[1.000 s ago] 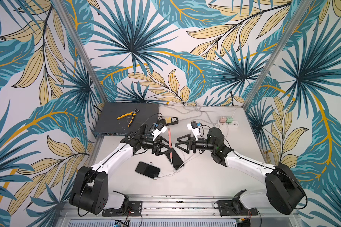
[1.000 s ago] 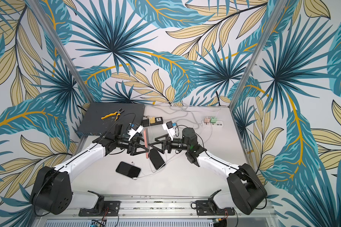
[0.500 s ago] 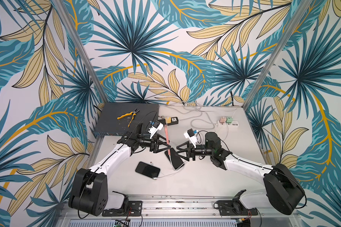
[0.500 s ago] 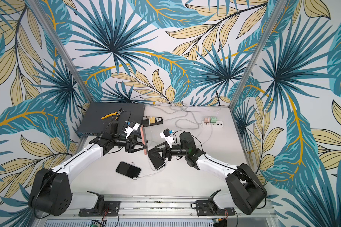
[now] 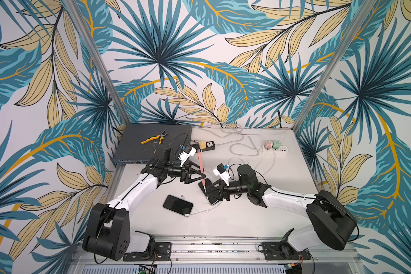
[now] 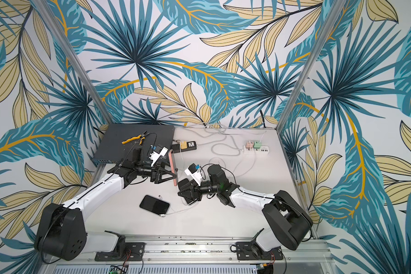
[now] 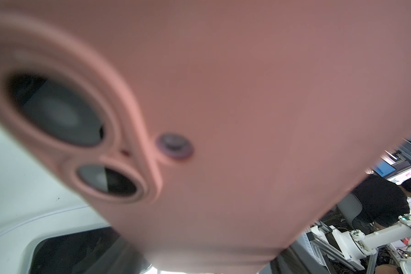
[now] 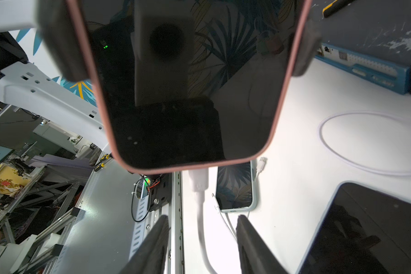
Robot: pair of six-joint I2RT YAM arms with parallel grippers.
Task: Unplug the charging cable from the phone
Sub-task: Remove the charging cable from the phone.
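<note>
Hold the pink phone (image 8: 188,95) firm with the left gripper (image 6: 172,175), clamped on its 2 long edges and lifted clear of the table (image 5: 235,225).

Visible in the right wrist view: white plug (image 8: 198,180) seated in the bottom edge of the phone, charging cable (image 8: 201,237) hanging between the 2 fingers of the right gripper (image 8: 202,218). Jaws apart at middle width, touching the cable on neither side.

Better to move up before closing, to pinch the stiff plug and not the soft cable below. Then pull straight along the long axis of the phone, away from the port, without twisting.

Take care with the thinner second cable (image 8: 223,218) just beside 1 finger, near the pale-cased phone (image 8: 235,187) on the table: easy to catch by mistake.
</note>
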